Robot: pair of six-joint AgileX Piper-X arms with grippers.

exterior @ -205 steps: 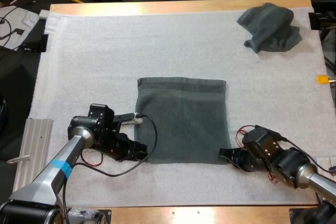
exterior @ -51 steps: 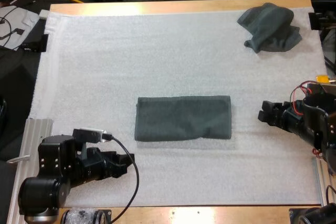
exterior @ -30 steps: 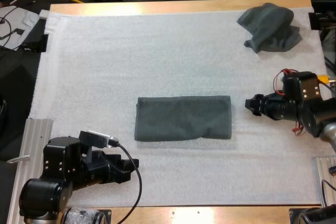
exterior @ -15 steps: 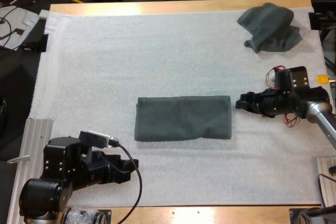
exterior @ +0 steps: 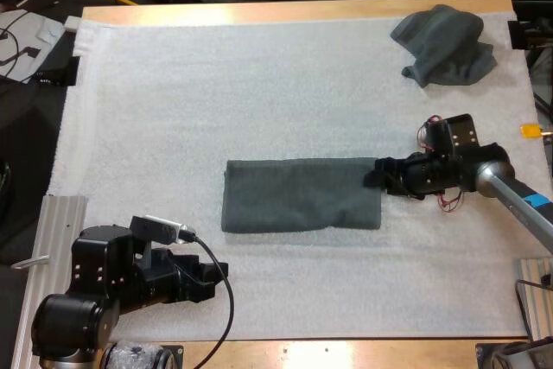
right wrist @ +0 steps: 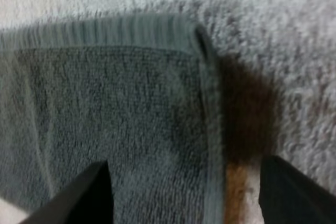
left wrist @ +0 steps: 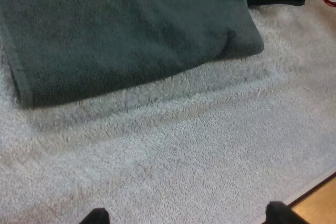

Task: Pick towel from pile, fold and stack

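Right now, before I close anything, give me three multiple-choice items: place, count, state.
1. The right jaws are: A at the right end of the folded dark grey-green towel; B beside the left jaws; C over bare wood.
2. Towels on the white cloth mat: A one; B two; C three.
3. The left jaws are: A shut on cloth; B open over bare mat; C pressed together.
1A, its hemmed edge lies between them; 2B, one folded, one crumpled dark grey-green towel far right; 3B, they stand apart, nothing between.

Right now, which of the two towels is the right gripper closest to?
The flat folded towel in the middle of the mat: the right gripper sits at its right end. The crumpled towel lies apart in the far right corner.
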